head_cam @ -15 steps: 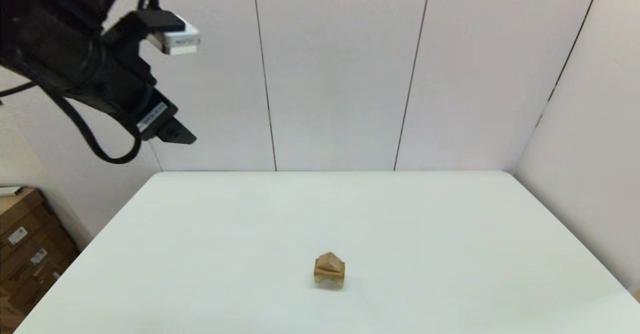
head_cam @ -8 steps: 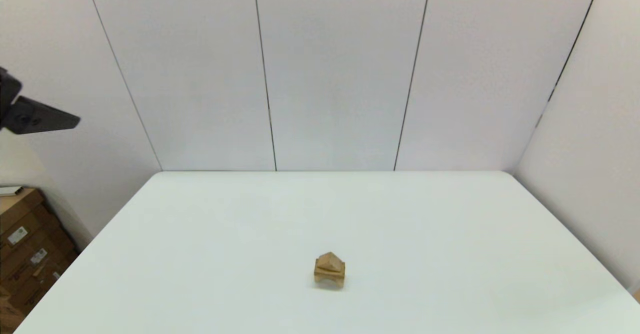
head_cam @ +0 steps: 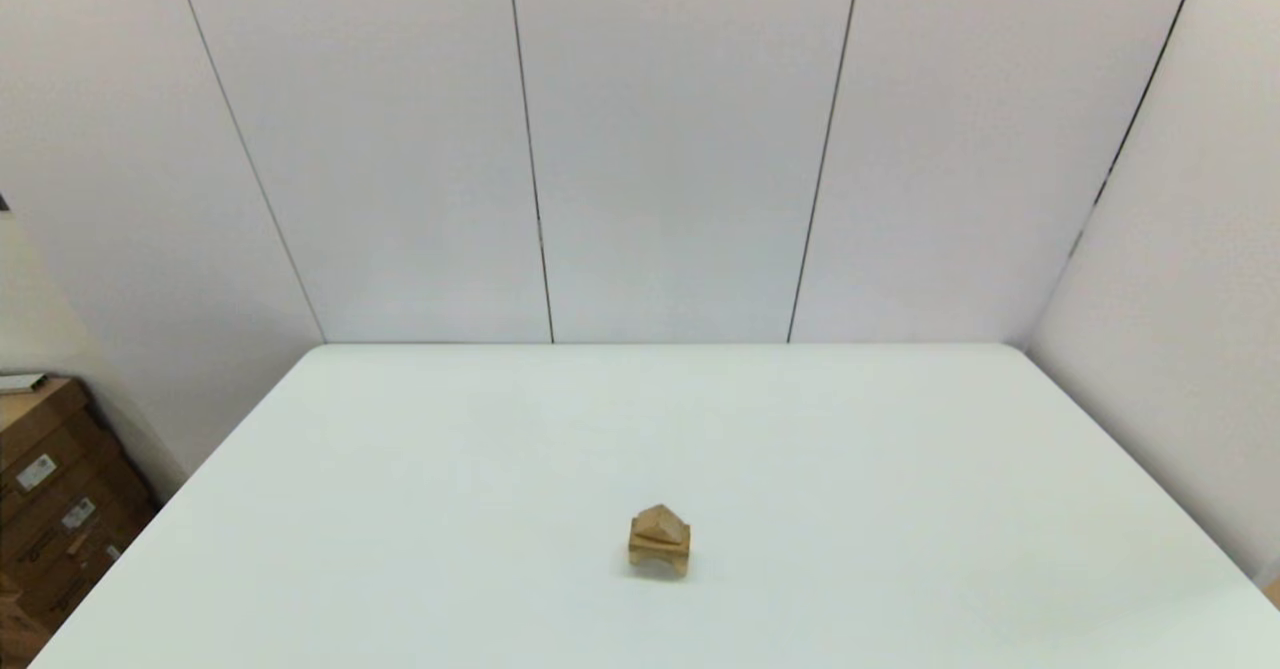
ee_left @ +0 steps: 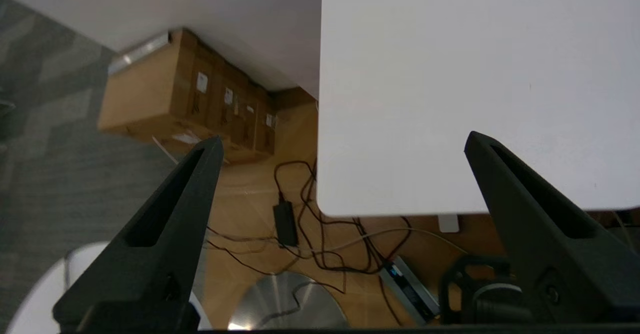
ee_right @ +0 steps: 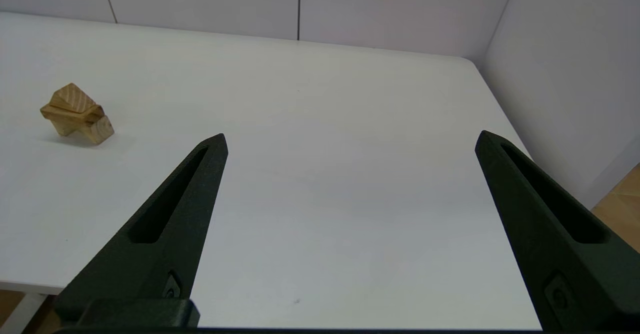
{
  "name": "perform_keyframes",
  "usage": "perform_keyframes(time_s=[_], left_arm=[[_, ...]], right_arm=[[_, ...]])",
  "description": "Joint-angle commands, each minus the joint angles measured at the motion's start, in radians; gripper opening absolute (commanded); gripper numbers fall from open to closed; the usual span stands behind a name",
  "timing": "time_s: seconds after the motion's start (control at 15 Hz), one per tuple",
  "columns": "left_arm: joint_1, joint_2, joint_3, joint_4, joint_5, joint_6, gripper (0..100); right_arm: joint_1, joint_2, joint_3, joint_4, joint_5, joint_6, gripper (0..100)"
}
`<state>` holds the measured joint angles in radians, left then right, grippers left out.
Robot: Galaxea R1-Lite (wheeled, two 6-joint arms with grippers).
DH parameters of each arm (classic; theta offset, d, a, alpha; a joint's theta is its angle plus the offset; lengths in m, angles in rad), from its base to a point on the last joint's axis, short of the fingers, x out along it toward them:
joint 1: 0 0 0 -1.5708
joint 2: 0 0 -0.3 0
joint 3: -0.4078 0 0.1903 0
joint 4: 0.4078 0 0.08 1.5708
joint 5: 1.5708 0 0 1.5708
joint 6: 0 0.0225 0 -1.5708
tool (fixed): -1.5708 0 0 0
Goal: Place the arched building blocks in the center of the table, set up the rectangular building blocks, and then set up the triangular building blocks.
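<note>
Arched block: the arched building block (head_cam: 659,559) stands on the worktop (head_cam: 900,469) near its middle, toward the robot's side, its curved cut-out facing down.
Plank: the rectangular building block (head_cam: 660,544) lies flat across the top of the arched block, touching it.
Wedge: the triangular building block (head_cam: 659,522) sits on the plank, peak up, its striped grain face showing in the right wrist view (ee_right: 72,98).
Stack: the three pieces form one small tower, seen whole from the right wrist as well (ee_right: 77,116); nothing grips it.
Right hand: the right hand (ee_right: 350,139) hangs over the robot's near right part of the worktop, its two black fingers (ee_right: 170,214) spread wide with nothing between them; the stack lies well apart from it, off to the robot's left and farther out.
Left hand: the left hand (ee_left: 342,142) is off the worktop's left near corner, fingers (ee_left: 165,219) wide apart and empty, above the floor; the stack does not show in its view.
Around: cardboard boxes (ee_left: 170,94) stand on the floor by the wall, and cables (ee_left: 310,214) trail under the worktop's edge (ee_left: 400,209).
</note>
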<state>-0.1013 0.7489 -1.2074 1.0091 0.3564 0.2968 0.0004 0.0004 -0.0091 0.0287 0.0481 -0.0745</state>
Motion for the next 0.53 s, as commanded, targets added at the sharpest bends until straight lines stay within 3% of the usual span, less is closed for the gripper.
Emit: perform_keyframes(time_s=[0.07, 0.53], left_arm=[[0.046, -0.278, 0.183, 0.005, 0.001, -0.056, 100], [0.121, -0.528, 0.332, 0.005, -0.010, -0.048, 100]], right_arm=[[0.001, -0.002, 0.000, 0.000, 0.001, -0.001, 100], [0.001, -0.002, 0.000, 0.000, 0.001, -0.001, 100]])
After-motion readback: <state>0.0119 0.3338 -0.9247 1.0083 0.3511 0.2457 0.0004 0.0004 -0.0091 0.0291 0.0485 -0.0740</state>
